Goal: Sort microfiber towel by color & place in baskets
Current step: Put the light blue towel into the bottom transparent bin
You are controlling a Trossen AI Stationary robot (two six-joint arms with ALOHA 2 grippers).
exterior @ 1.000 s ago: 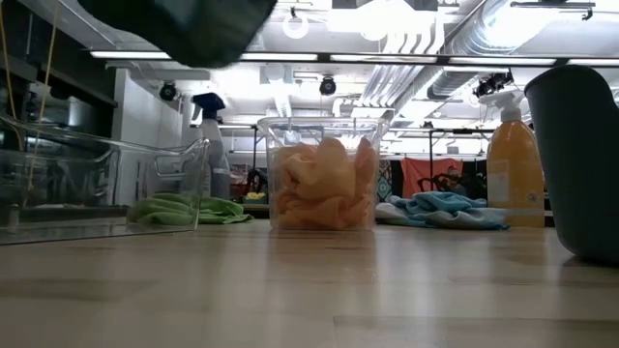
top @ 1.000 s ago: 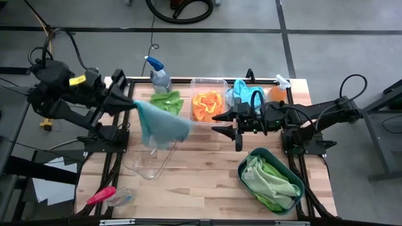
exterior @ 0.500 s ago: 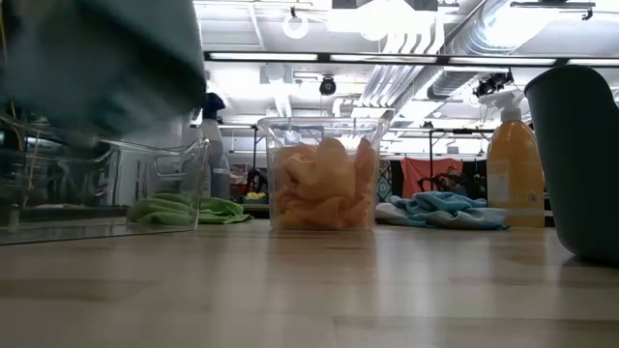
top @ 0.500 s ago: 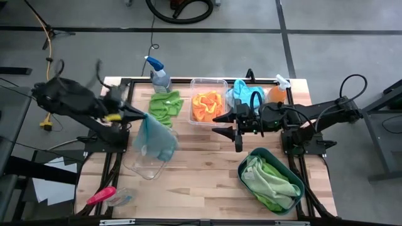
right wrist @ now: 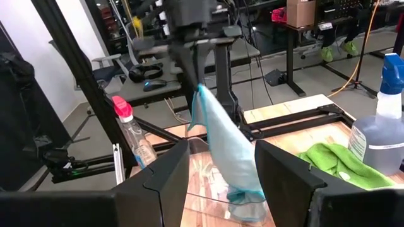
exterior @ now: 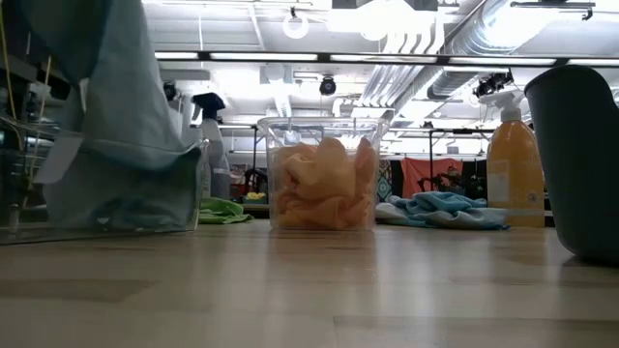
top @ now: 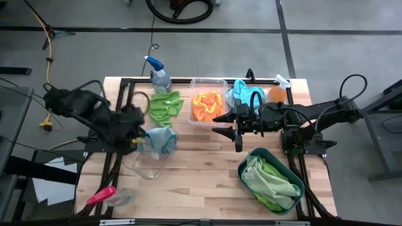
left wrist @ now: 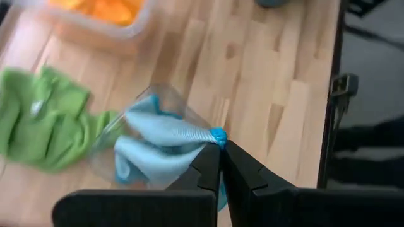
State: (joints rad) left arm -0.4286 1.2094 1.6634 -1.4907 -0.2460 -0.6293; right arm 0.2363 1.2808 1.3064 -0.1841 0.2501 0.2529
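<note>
My left gripper (top: 139,134) is shut on a light blue towel (top: 161,141) above the clear shallow dish (top: 146,168) at the table's left. The towel hangs down and its lower end lies inside the dish (exterior: 145,208). My right gripper (top: 217,123) is open and hovers mid-table, near the clear deep tub (top: 208,85) of orange towels (top: 207,104). A green towel (top: 166,104) lies flat on the table beside that tub. Another blue towel (top: 244,93) lies at the far edge. The teal basin (top: 250,157) holds green towels (top: 271,181). My left gripper (left wrist: 219,146) pinches a bunched corner of the blue towel (left wrist: 215,134) between its two fingertips, coming from above. The towel (right wrist: 219,142) hangs below the fingers, and its lower end (right wrist: 245,197) rests crumpled on the dish floor.
A blue-capped spray bottle (top: 159,76) and an orange one (top: 278,90) stand at the far edge. A pink-topped clear bottle stands at the near left corner. Bare wood shows between dish and basin (top: 201,166).
My left gripper has moved toward the near edge and down over the clear dish, still shut on the blue towel. The towel, hanging spread in the air before, has come down with it, and its lower end has settled into the dish.
</note>
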